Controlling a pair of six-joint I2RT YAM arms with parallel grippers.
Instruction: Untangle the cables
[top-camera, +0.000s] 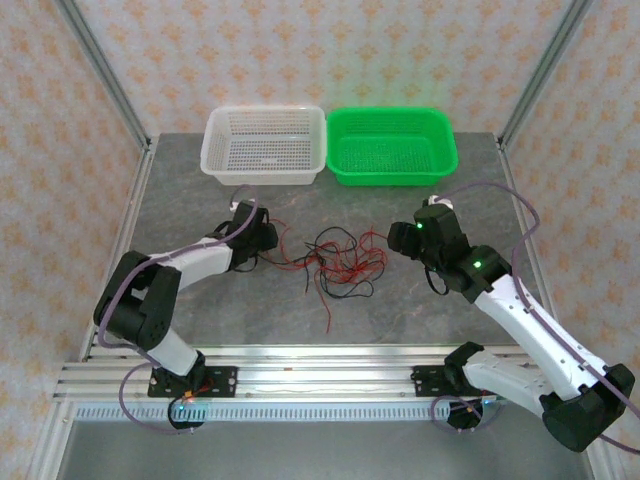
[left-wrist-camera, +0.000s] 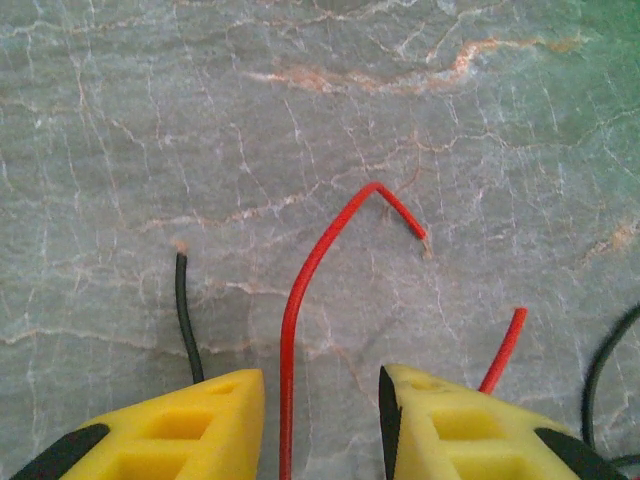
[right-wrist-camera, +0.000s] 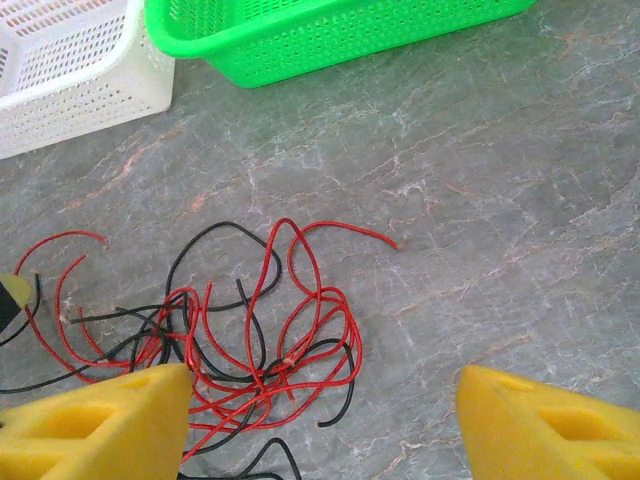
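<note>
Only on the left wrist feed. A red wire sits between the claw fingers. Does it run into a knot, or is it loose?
Observer: From the top view, red wires lead from the left claw rightward into the tangle of red and black cables mid-table.
Operator: Other arm?
Observer: The right claw is partly open at the tangle's right side, holding nothing.
Operator: Baskets?
Observer: The white basket and green basket sit side by side at the far edge, white on the left.

far edge: left basket and right basket, side by side
middle: cables heaped on the table, in front of both baskets
sides: left gripper left of the heap, right gripper right
</note>
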